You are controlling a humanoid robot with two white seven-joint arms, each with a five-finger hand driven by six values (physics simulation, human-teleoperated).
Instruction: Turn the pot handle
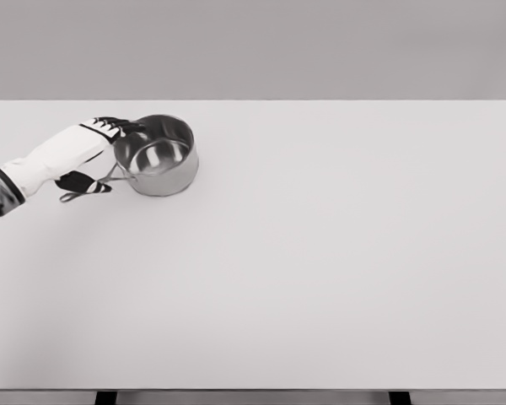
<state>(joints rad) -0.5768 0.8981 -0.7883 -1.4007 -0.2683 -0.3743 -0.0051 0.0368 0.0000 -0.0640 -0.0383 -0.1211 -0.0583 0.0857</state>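
Observation:
A shiny steel pot [158, 155] stands on the white table [320, 253] at the far left. Its thin wire handle [91, 189] points to the lower left. My left hand [105, 158] lies against the pot's left side. Its black-tipped fingers [121, 126] reach along the pot's far rim, and the thumb [86, 184] rests over the handle. The fingers look spread rather than closed around anything. The middle of the handle is hidden under the thumb. My right arm does not show.
The table's far edge runs just behind the pot, and its left edge lies close beside my forearm [17, 179]. Two dark table legs [106, 397] show below the front edge.

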